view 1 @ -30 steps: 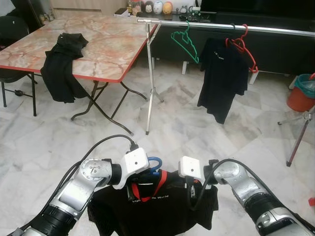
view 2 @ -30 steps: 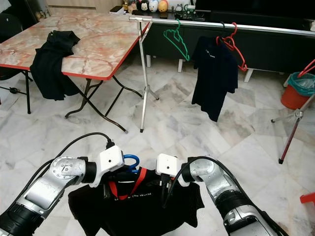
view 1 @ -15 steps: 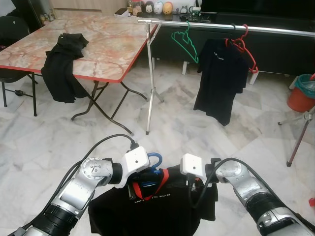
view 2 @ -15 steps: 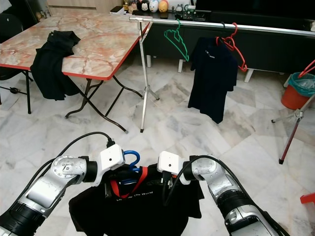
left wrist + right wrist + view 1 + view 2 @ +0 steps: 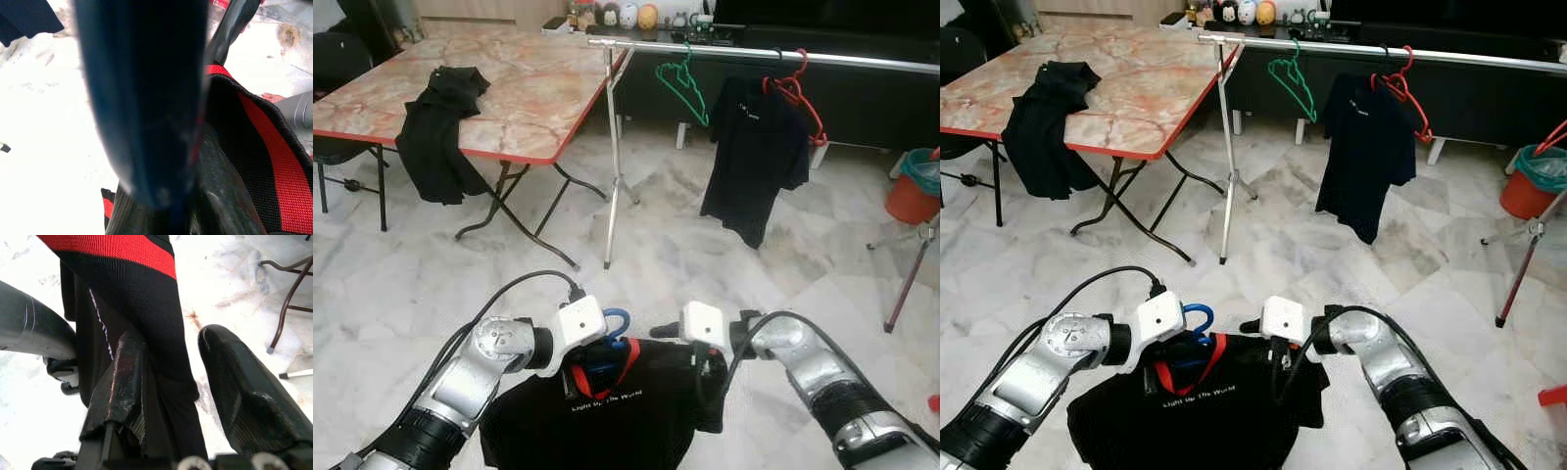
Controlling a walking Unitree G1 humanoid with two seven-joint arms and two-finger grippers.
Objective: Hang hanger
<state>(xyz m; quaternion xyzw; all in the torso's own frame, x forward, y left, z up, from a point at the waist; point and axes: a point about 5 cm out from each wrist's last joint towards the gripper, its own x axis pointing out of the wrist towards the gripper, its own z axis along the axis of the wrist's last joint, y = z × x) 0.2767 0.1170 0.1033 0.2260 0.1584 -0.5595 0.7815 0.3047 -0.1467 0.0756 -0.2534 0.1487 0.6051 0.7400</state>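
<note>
From the head, the left gripper (image 5: 597, 354) clamps the blue hanger (image 5: 615, 328) at the collar of the black shirt (image 5: 607, 421), low at 6 o'clock. The rail (image 5: 754, 54) spans 12 to 2 o'clock, bare marble floor (image 5: 685, 245) between; the counter (image 5: 509, 88) edge runs at 10.

Left wrist: fingers (image 5: 220, 196) pinch the hanger.

Right wrist: the right gripper (image 5: 171, 382) has its fingers parted around the shirt's cloth.
</note>
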